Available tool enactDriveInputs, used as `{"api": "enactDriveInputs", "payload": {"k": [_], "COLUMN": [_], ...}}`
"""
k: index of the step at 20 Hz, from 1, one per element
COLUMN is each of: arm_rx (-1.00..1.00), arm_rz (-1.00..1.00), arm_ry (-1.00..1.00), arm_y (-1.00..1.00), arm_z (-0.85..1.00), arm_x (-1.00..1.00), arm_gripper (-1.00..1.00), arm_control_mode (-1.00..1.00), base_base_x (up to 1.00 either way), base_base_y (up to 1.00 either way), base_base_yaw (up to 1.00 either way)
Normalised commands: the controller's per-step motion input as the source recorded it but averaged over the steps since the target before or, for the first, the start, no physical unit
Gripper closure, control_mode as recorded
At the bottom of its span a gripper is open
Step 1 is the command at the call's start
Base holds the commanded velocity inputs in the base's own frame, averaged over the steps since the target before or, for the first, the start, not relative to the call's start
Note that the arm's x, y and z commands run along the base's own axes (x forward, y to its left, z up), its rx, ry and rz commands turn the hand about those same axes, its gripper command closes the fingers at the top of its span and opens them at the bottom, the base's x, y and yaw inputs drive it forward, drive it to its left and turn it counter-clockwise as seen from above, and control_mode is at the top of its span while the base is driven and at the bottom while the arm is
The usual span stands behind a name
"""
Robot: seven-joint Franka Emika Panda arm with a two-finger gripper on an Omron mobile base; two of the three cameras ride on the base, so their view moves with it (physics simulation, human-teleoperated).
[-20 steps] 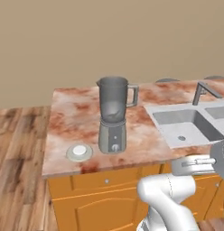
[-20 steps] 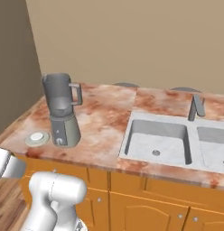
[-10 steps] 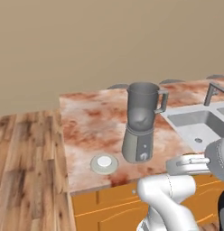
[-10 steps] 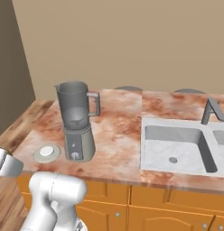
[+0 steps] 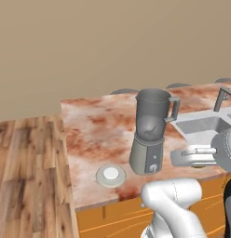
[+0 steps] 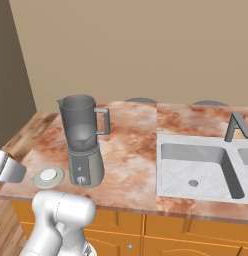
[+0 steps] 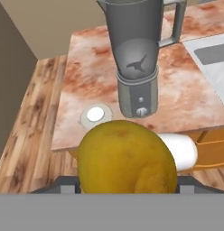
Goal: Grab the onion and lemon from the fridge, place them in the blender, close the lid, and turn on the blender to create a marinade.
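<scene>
in our hand view a large rounded yellow-brown fruit, which we take for the lemon [image 7: 126, 158], sits right at the gripper [image 7: 127, 182], pressed in between the two sides so closely that the finger tips are hidden behind it; we read the jaws as closed on it, part-way apart around its body. taking the blender [image 5: 150, 131] as our landmark: the held lemon hangs in front of the blender's base and off the counter [image 5: 96, 139] edge, on our side of it, not over the jar. the blender stands upright near the counter's front edge, its translucent jar open at the top, handle pointing toward the sink [image 6: 198, 165], and the blade visible at the jar's bottom in the hand view. the lid [image 5: 111, 175] lies flat on the counter just beside the blender's base, on the side away from the sink — close to it but not touching, white centre facing up. the sink basin is set into the counter on the far side of the blender from the lid, well apart from the base, with a grey faucet [image 6: 237, 126] behind it. in front of the blender, below the counter edge, run orange cabinet fronts [image 6: 156, 235]; on the lid's side of the blender, beyond the counter's end, we see wooden floor [image 5: 24, 176].
</scene>
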Motion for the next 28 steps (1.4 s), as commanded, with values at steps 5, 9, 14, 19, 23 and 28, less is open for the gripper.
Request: {"api": "enactDriveInputs", "payload": {"k": [5,9,14,19,23,28], "arm_rx": [0.02,0.01,0.00,0.00,0.01,0.00], "arm_rz": [-0.05,-0.11,-0.05,0.00,0.00,0.00], "arm_ry": [-0.01,0.00,0.00,0.00,0.00,0.06], "arm_y": [-0.20,-0.07,-0.04,-0.04,-0.11,-0.11], "arm_z": [0.96,0.27,0.00,-0.04,-0.03,-0.31], "arm_x": [0.62,0.93,0.89,0.77,0.79,0.84], "arm_gripper": [1.00,1.00,1.00,1.00,1.00,1.00], "arm_control_mode": [-1.00,-1.00,-1.00,-1.00,-1.00,-1.00], "base_base_x": [0.00,0.00,0.00,0.00,0.00,0.00], "base_base_y": [0.00,0.00,0.00,0.00,0.00,0.00], "base_base_yaw": [0.00,0.00,0.00,0.00,0.00,0.00]}}
